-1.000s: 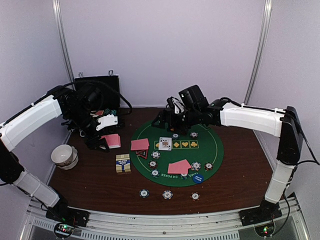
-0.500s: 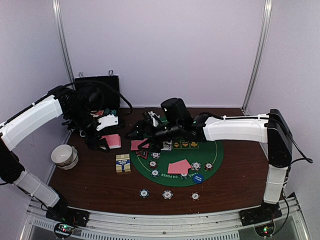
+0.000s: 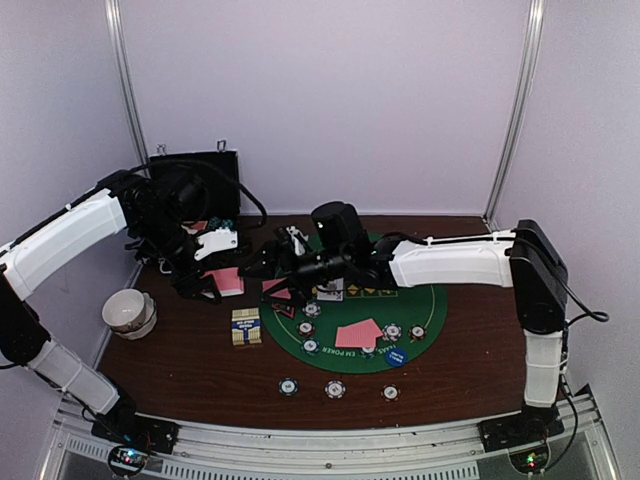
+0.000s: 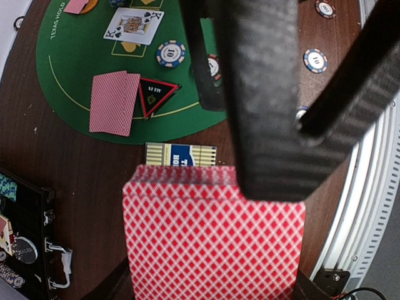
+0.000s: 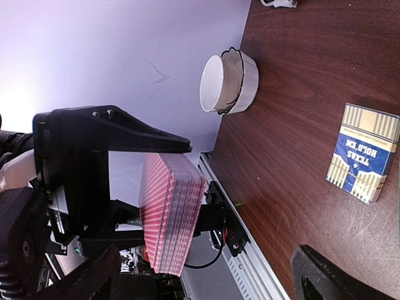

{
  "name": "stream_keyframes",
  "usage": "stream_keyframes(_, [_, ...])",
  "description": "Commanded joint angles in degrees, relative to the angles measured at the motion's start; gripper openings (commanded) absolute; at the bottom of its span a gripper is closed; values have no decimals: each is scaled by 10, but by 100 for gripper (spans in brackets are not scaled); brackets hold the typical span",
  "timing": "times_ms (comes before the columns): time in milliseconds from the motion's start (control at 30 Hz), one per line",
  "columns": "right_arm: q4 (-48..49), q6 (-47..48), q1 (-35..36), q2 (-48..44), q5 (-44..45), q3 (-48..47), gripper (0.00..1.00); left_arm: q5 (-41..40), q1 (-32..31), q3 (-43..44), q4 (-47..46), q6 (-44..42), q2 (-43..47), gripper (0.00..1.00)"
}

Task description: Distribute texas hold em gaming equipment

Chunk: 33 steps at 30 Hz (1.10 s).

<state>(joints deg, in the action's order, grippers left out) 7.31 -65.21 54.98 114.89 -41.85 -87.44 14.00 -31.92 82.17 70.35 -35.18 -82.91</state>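
Observation:
My left gripper (image 3: 215, 285) is shut on a deck of red-backed cards (image 3: 226, 281), held above the table left of the green mat (image 3: 432, 300); the deck fills the lower middle of the left wrist view (image 4: 212, 237). My right gripper (image 3: 262, 266) is open and reaches in from the right, right next to the deck. In the left wrist view one of its black fingers (image 4: 262, 94) overlaps the deck's far corner. In the right wrist view the deck (image 5: 172, 212) stands edge-on between the jaws' line. On the mat lie face-down cards (image 3: 358, 333), a king (image 4: 133, 25), the triangle marker (image 4: 156, 94) and chips.
A card box (image 3: 246, 326) lies below the deck. A white bowl (image 3: 130, 310) stands at the left edge, the black case (image 3: 195, 185) behind the left arm. Three chips (image 3: 335, 388) lie near the front edge, a blue disc (image 3: 397, 356) on the mat.
My right arm has swung left across the mat, from its far side to the deck held in my left gripper. The left arm and deck have stayed put.

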Motion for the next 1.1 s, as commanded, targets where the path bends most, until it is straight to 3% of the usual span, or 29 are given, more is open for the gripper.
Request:
stream_keyframes(0, [31,-22,8,23,-13,-39,98,19,1,14,-21,-1,0,0])
stream_keyframes(833, [81,-81,15,130,-45,-124,92,28,-15,28,-15,9,-9,0])
stream_keyframes(1067, [103,-96,5,132,-49,-91,88,28,-15,29,-13,9,-7,0])
